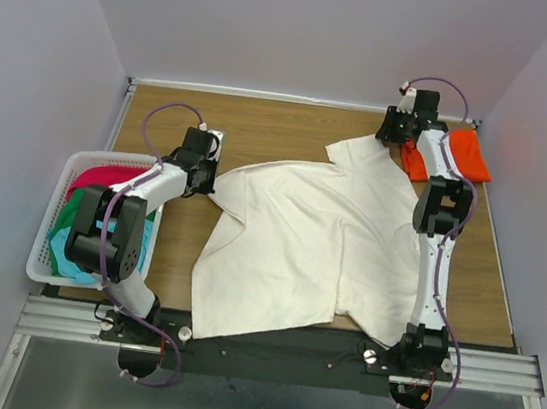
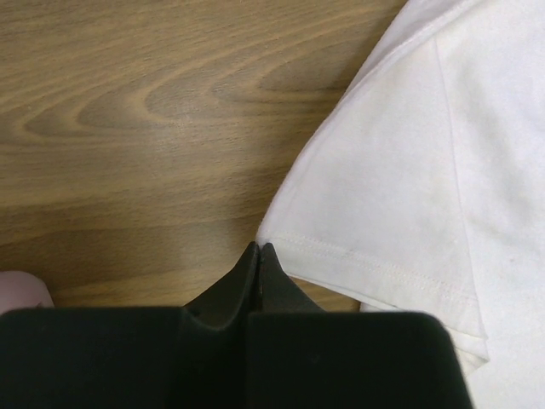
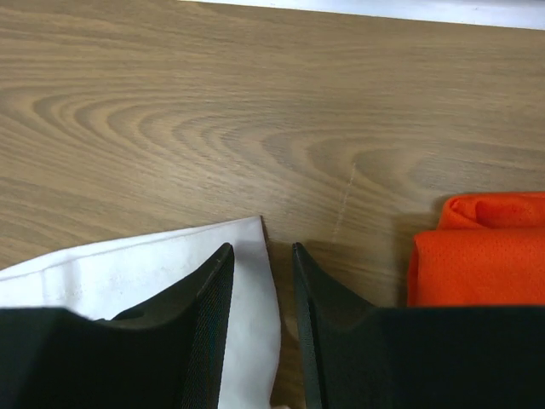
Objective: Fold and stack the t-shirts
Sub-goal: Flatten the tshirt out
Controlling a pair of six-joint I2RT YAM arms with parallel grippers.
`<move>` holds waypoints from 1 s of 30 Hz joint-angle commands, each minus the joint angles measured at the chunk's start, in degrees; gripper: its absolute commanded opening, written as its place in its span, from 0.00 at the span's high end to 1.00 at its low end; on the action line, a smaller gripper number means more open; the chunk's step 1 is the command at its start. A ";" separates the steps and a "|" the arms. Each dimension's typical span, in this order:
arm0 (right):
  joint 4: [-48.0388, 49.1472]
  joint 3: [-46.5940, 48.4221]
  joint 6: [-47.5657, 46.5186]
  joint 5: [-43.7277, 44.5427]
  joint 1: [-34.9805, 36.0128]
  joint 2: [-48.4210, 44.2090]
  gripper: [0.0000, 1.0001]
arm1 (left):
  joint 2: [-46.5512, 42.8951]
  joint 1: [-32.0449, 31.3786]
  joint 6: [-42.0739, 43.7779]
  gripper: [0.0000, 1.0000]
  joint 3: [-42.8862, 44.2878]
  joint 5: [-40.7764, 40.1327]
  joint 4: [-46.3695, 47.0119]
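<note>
Left gripper [image 2: 260, 249] is closed at one bottom-hem corner; right gripper [image 3: 262, 251] is parted over a sleeve corner
Cream-white t-shirt [image 1: 299, 238], spread at frame centre, is judged light and limp; hems are best pinched

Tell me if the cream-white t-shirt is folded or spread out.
Spread out: the cream-white t-shirt lies mostly flat across the table, both sleeves extended.

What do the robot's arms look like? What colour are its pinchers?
The left arm and right arm are white tubes with chunky black joints. A thin purple cable loops along each. The left gripper and right gripper have black, pointed fingers.
</note>
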 commanded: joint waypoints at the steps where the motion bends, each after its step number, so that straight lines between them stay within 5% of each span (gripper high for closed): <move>1: 0.73 1.12 2.01 -1.18 0.16 2.67 0.59 | -0.09 0.01 0.32 1.00 -0.35 -1.07 1.16; 12: 0.56 -1.79 0.52 1.97 3.15 1.62 0.66 | -1.05 0.10 0.41 1.00 -0.26 -0.55 1.51; 20: -0.41 -0.92 -2.11 6.37 3.41 0.31 1.00 | -2.28 0.10 0.50 1.00 0.44 -0.19 1.16; 30: -0.32 -4.06 -8.44 0.84 3.33 -24.54 1.00 | -13.08 0.10 -0.03 1.00 13.52 -4.76 -1.39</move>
